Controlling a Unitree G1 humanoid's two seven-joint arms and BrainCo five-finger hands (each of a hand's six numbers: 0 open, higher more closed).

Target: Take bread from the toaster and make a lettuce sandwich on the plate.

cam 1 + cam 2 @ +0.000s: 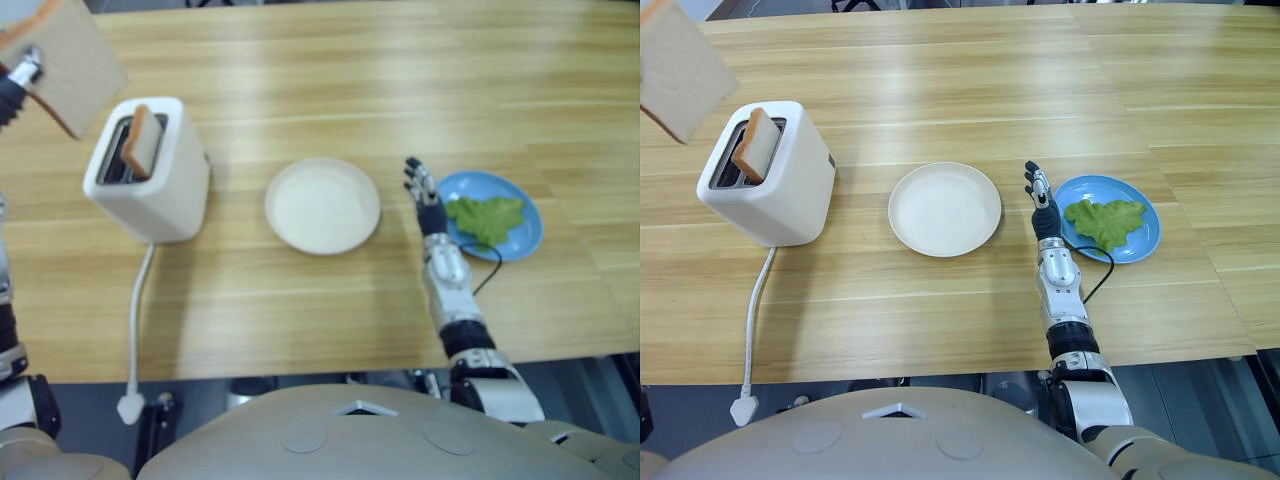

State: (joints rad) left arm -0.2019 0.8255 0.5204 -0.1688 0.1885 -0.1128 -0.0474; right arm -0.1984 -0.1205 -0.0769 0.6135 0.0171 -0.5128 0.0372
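Left eye view: a tan square bread slice (75, 50) is pinched by the left robot hand (22, 72), lifted near the white box-shaped toaster (160, 195); it could be dropped if this edge grip slips. Right eye view: the right robot hand (1042, 205) is spread beside the green lettuce leaf (1102, 218).

Seemingly a test room, not a kitchen: broad wooden table (940, 60), toaster (780, 190) with plug (742, 410) dangling loose.

Bare table (940, 90) between toaster (770, 190) and plate (944, 208); right hand (1039, 196) fills gap between plate and blue dish (1148, 232); cord (758, 290) crosses front-left; bread slice (675, 70) in left hand (20, 72) above toaster's left; far table open
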